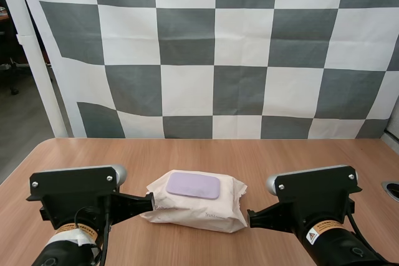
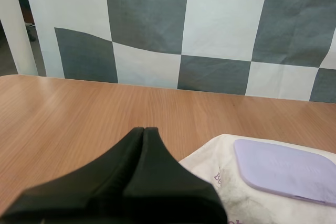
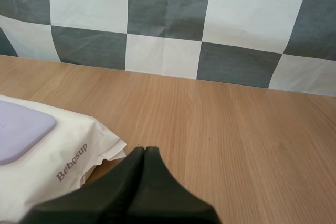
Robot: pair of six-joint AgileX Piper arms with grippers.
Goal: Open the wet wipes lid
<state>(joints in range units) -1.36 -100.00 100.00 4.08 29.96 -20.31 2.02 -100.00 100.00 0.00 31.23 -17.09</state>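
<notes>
wooden table (image 1: pixel 299 160) bears wipes pack (image 1: pixel 209 215), lid (image 1: pixel 192 185) closed | left hand (image 2: pixel 143 130), right hand (image 3: pixel 144 150): fingers together

wood-grain table (image 1: pixel 199 154) under me, evenly lit. grey floor (image 1: pixel 25 129) past the table's left edge, white post (image 1: pixel 38 66) behind its far-left corner, round dark hole (image 1: pixel 391 189) at its right edge.

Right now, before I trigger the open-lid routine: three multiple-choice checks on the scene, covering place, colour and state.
1. The wipes pack lies: A) between left tool and right tool; B) on a tray; C) on a pot.
2. The lid is: A) green; B) lilac; C) black.
3. The lid is: A) flipped up; B) missing; C) shut flat.
Answers: 1 A, a tool tip sits beside each end; 2 B, pale purple against the white pack; 3 C, it lies flush on top.
</notes>
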